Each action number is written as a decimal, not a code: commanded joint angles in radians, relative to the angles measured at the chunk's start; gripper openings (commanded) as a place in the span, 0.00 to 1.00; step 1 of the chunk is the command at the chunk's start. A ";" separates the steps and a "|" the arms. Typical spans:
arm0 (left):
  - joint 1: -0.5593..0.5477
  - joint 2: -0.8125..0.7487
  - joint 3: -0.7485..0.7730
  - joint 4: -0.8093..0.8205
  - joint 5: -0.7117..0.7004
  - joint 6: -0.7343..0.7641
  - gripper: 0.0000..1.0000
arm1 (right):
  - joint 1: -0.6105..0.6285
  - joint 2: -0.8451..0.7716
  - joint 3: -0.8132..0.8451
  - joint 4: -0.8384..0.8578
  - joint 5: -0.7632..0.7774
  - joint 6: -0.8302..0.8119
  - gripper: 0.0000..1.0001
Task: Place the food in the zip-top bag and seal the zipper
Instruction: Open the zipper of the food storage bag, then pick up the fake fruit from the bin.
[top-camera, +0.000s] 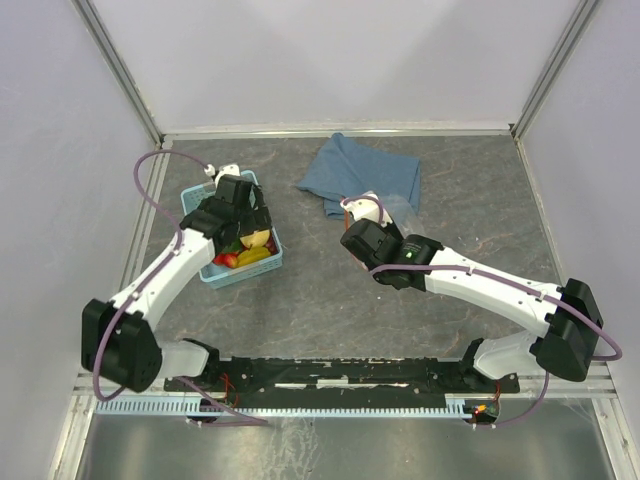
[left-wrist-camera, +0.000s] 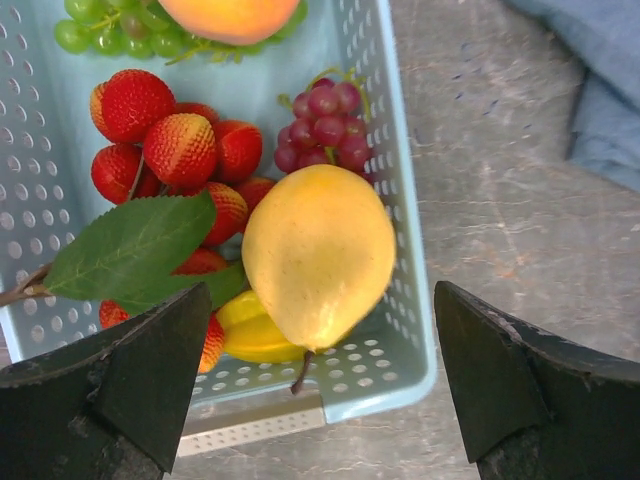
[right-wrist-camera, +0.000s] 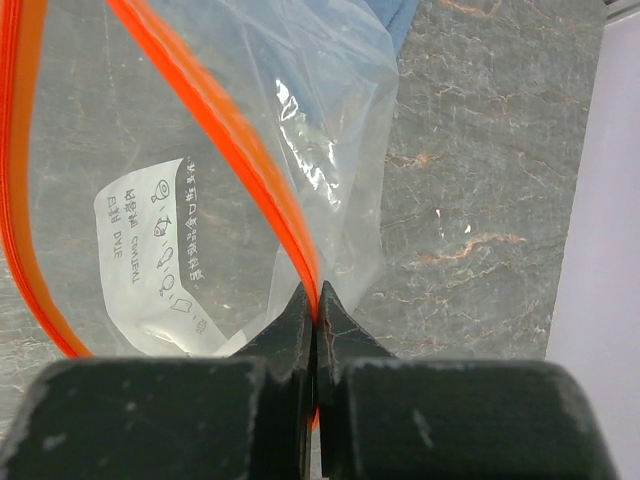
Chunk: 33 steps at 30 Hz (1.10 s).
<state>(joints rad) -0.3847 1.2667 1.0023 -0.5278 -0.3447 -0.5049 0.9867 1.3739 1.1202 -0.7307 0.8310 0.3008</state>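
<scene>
The food lies in a light blue basket: a yellow pear on top of a yellow banana, red strawberries, dark red grapes, a green leaf, and a peach at the far end. My left gripper is open and hovers just above the yellow pear; it is over the basket in the top view. My right gripper is shut on the zipper, the red-orange strip of the clear zip-top bag, whose mouth gapes open. It is near the table's middle in the top view.
A folded blue cloth lies at the back of the table behind the bag. Green grapes lie at the basket's far end. The basket stands at the left. Grey walls close the table on three sides.
</scene>
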 joint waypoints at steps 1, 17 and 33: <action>0.042 0.092 0.077 -0.047 0.099 0.132 0.99 | 0.002 -0.001 0.018 0.044 -0.002 -0.005 0.02; 0.111 0.320 0.146 -0.052 0.229 0.209 0.97 | 0.003 0.018 -0.005 0.064 -0.009 -0.005 0.02; 0.115 0.209 0.110 -0.036 0.290 0.194 0.62 | 0.002 0.021 0.016 0.045 -0.005 0.001 0.02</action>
<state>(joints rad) -0.2749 1.5772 1.1130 -0.5953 -0.0921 -0.3302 0.9867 1.4002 1.1145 -0.6960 0.8124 0.2985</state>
